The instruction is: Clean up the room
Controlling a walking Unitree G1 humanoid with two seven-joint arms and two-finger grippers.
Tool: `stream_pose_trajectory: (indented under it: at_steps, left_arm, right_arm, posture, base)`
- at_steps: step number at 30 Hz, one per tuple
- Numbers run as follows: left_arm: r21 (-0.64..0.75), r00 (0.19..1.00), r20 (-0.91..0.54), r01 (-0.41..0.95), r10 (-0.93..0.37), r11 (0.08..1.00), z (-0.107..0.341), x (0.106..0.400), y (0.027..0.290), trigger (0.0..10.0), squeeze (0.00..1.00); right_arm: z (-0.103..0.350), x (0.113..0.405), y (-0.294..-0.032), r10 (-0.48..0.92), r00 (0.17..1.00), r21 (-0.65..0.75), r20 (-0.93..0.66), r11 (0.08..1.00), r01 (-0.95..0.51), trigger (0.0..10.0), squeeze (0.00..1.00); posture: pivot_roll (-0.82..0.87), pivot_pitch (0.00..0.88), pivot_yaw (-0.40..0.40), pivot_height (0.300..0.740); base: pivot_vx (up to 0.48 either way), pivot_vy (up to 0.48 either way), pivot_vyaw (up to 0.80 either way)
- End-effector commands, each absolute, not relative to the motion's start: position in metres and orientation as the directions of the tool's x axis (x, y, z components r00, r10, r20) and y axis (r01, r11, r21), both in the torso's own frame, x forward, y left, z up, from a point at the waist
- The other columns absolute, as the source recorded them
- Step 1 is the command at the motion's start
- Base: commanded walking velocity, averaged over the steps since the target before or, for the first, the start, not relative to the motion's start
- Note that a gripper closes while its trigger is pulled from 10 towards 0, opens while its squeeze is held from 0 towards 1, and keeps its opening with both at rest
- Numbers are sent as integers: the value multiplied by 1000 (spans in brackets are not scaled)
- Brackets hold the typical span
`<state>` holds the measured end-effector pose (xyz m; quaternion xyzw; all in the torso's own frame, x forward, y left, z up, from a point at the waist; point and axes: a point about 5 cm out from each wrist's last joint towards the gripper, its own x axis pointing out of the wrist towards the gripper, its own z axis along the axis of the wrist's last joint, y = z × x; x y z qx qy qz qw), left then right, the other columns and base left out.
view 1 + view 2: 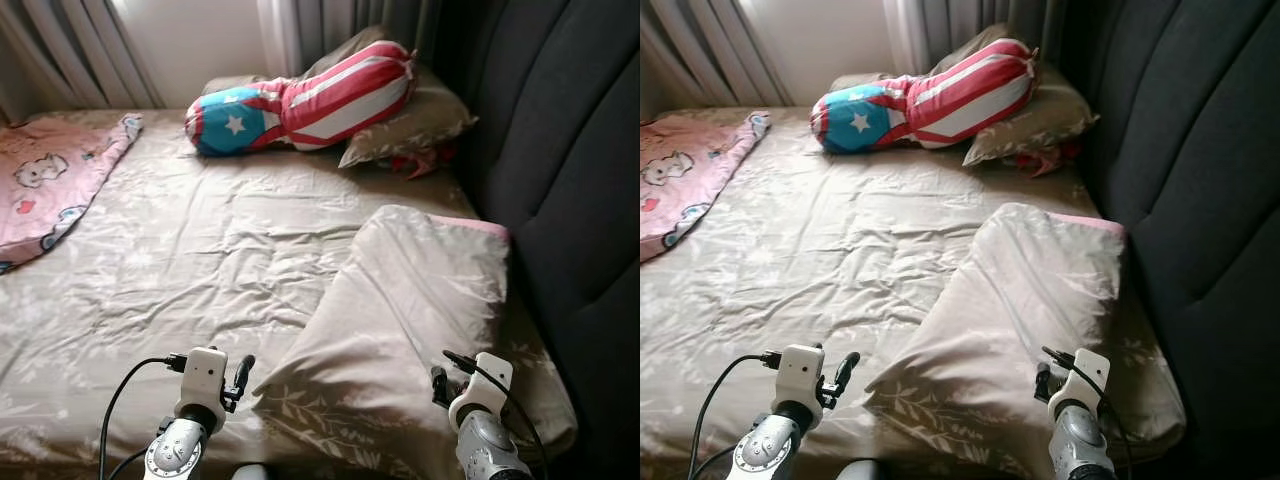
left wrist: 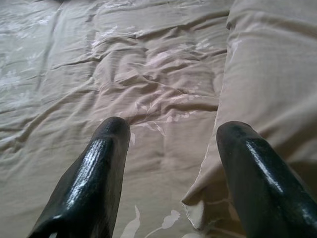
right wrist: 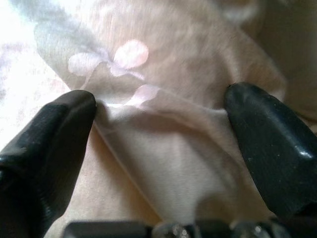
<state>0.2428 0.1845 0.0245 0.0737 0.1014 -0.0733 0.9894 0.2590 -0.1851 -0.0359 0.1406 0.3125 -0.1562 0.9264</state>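
Both hands sit low at the near edge of the bed (image 1: 180, 260), and I read this as the start of tidying the bedding. My left hand (image 2: 171, 148) is spread wide, fingers hovering over the rumpled sheet with the near corner of the big pillow (image 1: 400, 310) just beside one fingertip. My right hand (image 3: 158, 124) is also wide, and pillow fabric bulges up between its fingers without being pinched yet. The pillow lies slanted across the bed, one end against the dark headboard (image 1: 570, 180). Farther up, a striped bolster (image 1: 300, 100) leans on another pillow (image 1: 415, 125), and a pink blanket (image 1: 50, 180) lies spread flat at the far left edge. Next I judge I need to close the right fingers on that fold, catch the near corner with the left, then lift and set the pillow straight.
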Motion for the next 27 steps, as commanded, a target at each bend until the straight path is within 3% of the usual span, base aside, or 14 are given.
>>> stream_pose_trajectory:
  at_steps: [1, 13, 21, 27]
  left_arm:
    - [158, 963, -225, 186, -148, 970, 26, 241, 188, 10000, 0]
    - [170, 957, -252, 191, -145, 967, 27, 239, 195, 10000, 0]
    - [178, 953, -255, 211, -162, 961, 27, 245, 191, 10000, 0]
    - [177, 955, -246, 214, -167, 961, 27, 254, 186, 10000, 0]
  right_arm:
    - [-39, 257, -184, -211, 729, 163, -651, 899, 406, 10000, 0]
    - [-43, 249, -196, -262, 694, 143, -670, 872, 468, 10000, 0]
    - [-41, 249, -197, -256, 722, 174, -643, 869, 463, 10000, 0]
    - [-30, 258, -195, -220, 799, 229, -560, 886, 404, 10000, 0]
  posture:
    - [74, 126, 45, 670]
    - [63, 108, 60, 670]
    - [41, 76, 56, 670]
    - [23, 52, 48, 670]
  base:
    - [0, 0, 0]
    - [0, 0, 0]
    - [0, 0, 0]
    - [0, 0, 0]
